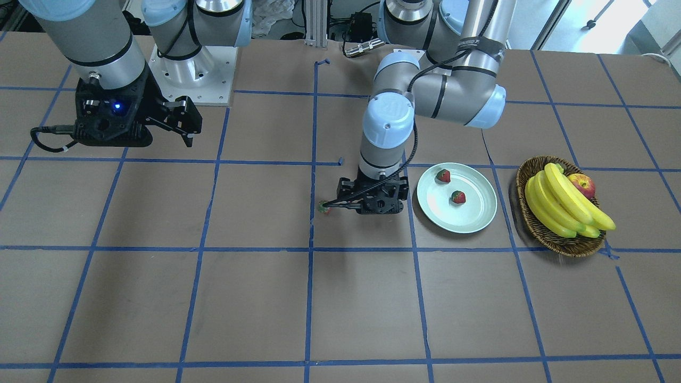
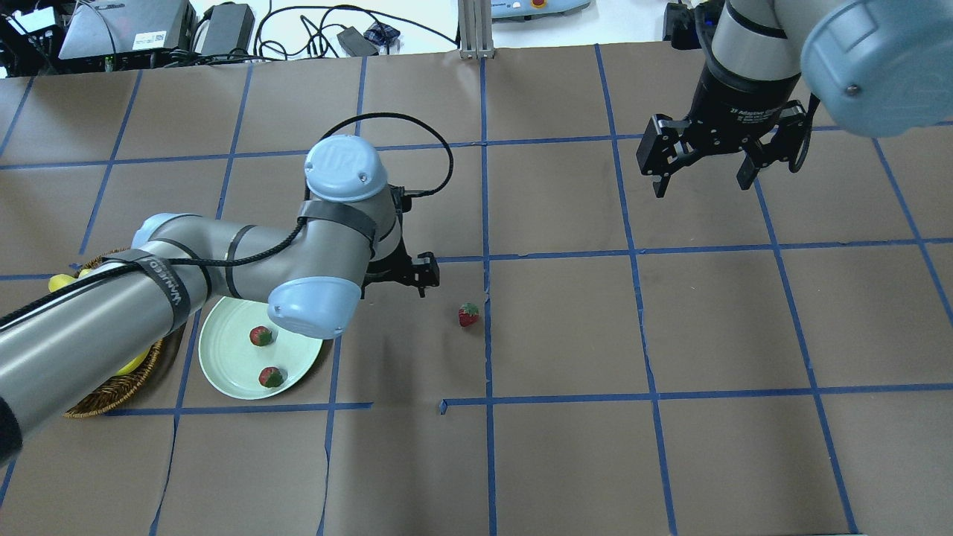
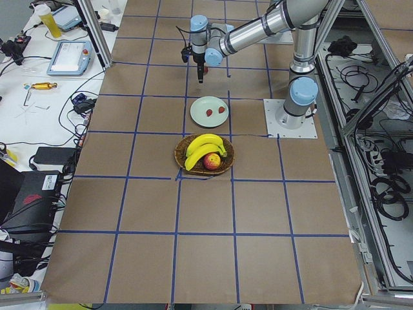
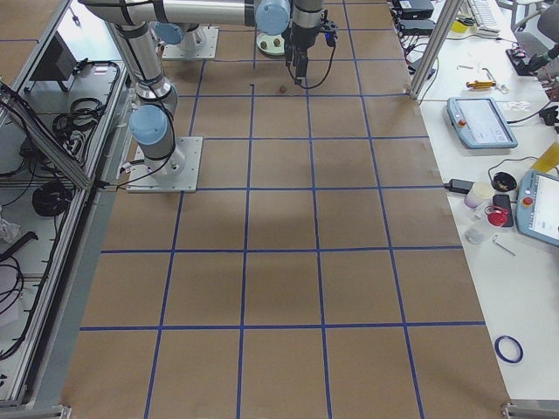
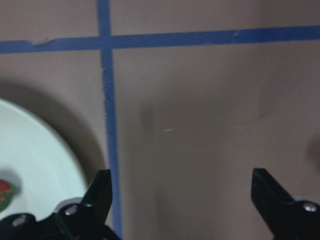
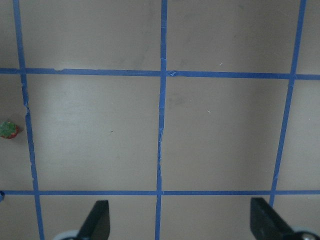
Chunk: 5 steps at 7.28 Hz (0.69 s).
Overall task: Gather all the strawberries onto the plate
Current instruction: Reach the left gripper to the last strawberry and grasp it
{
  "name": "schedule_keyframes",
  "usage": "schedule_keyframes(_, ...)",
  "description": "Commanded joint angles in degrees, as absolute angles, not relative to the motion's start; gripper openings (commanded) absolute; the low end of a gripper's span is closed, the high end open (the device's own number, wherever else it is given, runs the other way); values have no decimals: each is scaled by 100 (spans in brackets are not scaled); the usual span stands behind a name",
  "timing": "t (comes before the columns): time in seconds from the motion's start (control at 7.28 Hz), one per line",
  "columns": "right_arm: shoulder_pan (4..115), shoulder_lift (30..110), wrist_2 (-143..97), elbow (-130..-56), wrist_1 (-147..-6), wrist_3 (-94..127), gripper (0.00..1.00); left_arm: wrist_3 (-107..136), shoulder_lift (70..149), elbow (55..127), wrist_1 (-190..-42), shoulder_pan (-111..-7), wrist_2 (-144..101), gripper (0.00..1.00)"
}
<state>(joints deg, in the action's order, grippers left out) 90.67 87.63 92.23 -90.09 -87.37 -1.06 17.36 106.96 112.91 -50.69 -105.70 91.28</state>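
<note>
Overhead exterior: we see one strawberry (image 2: 468, 315) on the surface (image 2: 581, 335), near the left gripper (image 5: 181, 177), jaws apart. Closing off-centre could roll it away. Right gripper (image 2: 701, 186) jaws: also apart.

table (image 1: 255, 298): brown paper top, crossed by blue tape grid (image 1: 310, 298)
plate (image 1: 473, 219): flat on table, just beside left gripper (image 1: 374, 206)
strawberry (image 1: 323, 207): loose on table, near gripper's opposite side
basket (image 1: 572, 246): beyond plate, farther from gripper

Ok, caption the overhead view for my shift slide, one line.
Two strawberries on the plate, third strawberry on the table near the open left gripper; right gripper open, far off.
</note>
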Motion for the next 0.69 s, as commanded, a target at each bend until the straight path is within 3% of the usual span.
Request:
schedule_keyframes(0.0,9070,8763,9220,-9009,-8736,-105,100,2459,11038,11259,-4528,-11196,9044,100)
schedule_keyframes(0.41,9070,8763,9220,-9009,-8736,-105,100,2610,11258,11259,-4456,-11276,9035,66)
schedule_keyframes(0.55,9070,8763,9220,-9009,-8736,-105,100,2610,11285,11259,-4465,-11320,9044,47)
